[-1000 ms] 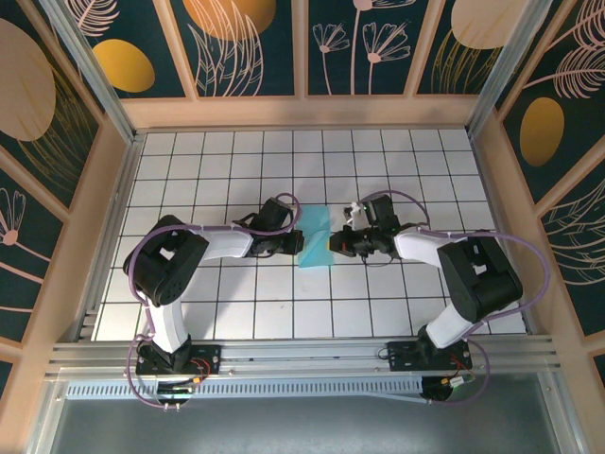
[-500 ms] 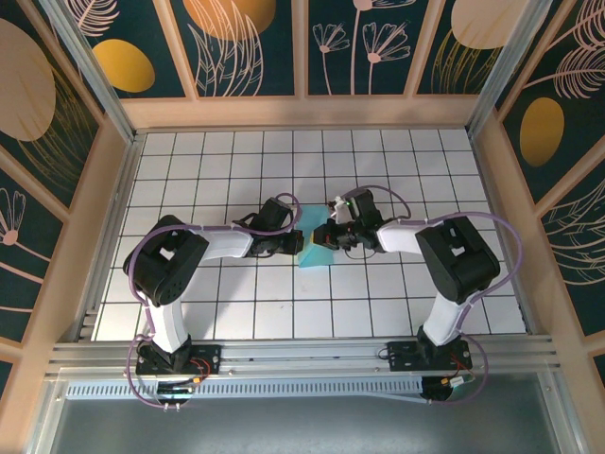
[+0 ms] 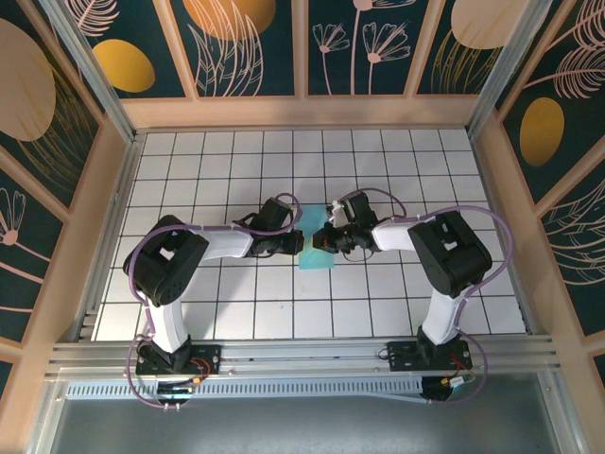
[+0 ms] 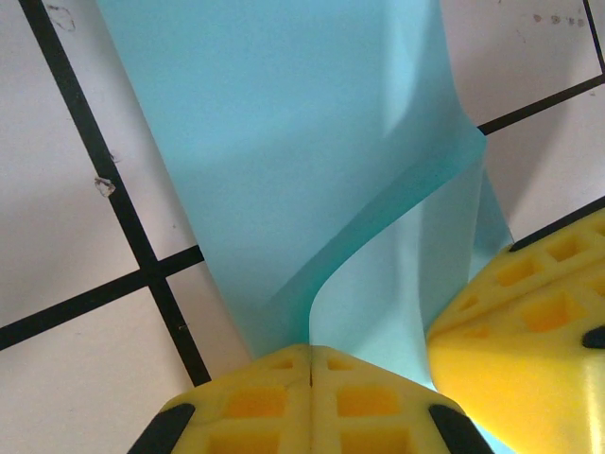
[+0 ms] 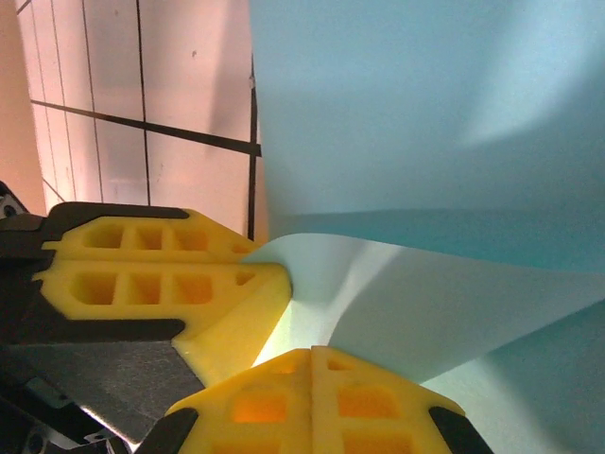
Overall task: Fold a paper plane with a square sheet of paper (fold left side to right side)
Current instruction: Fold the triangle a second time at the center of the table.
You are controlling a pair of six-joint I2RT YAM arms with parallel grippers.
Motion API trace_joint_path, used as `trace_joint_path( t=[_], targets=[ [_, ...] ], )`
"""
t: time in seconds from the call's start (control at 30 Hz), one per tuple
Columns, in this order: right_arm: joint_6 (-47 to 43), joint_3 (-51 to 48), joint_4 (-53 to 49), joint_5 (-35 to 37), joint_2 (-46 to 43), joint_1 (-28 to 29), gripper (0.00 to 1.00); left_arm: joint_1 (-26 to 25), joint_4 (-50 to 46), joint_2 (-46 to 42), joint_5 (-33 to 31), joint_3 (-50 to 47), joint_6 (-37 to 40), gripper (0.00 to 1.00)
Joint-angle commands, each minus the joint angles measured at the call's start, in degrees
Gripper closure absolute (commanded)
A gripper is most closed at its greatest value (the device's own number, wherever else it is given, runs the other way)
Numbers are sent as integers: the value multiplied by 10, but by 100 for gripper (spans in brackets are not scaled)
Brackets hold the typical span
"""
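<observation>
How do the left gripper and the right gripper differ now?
The left gripper reaches the sheet of paper from its left side, the right gripper from its right. The left gripper sits at the sheet's edge, the right gripper over it. Both are shut on the paper.

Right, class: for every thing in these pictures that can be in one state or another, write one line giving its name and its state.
square sheet of paper: partly folded, one flap lifted and curving over the flat layer, not yet creased.
left gripper: shut, pinching the paper's edge.
right gripper: shut, pinching the paper close beside the left gripper.
</observation>
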Motion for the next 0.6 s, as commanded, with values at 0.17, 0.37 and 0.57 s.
trace_joint_path(
  t=[0.17,0.37,0.57],
  targets=[
    [-19,7,-23,24,10,4,100,3,-21,20,-2,3,10,100],
    [-19,7,-29,31,15,4,100,3,-20,18,0,2,8,100],
    [-22,5,-43,41,20,4,100,3,-15,12,-3,-2,3,100]
  ],
)
